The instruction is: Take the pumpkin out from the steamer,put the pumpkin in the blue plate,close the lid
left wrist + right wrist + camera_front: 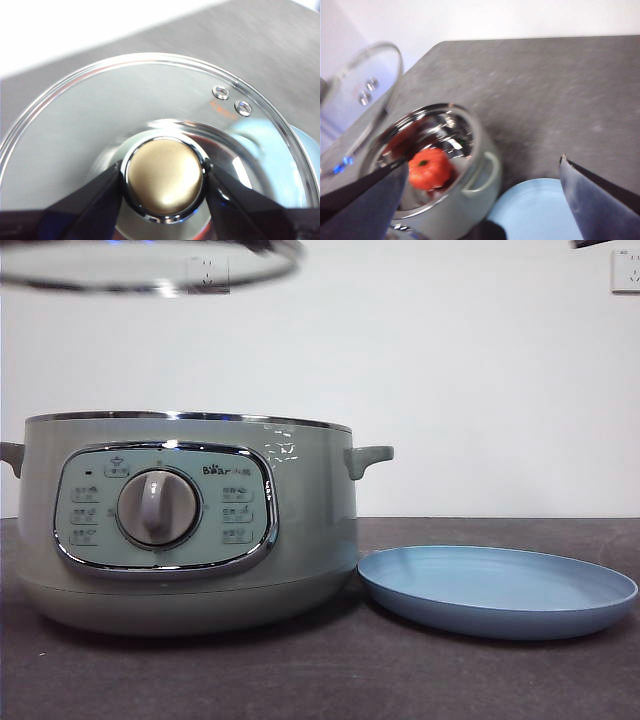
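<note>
The sage-green steamer (190, 520) stands open at the left of the front view, and the right wrist view looks down into the steamer (440, 170). The orange-red pumpkin (429, 168) lies inside it on the shiny bottom. My left gripper (164, 181) is shut on the knob (165, 177) of the glass lid (100, 130). It holds the lid (150, 265) high above the pot. My right gripper (482, 170) is open, well above the pot and the blue plate (535, 212). The blue plate (497, 590) rests on the table right of the steamer.
The dark grey table (480, 680) stretches out in front of and beside the plate. A white wall with a socket (625, 270) stands behind.
</note>
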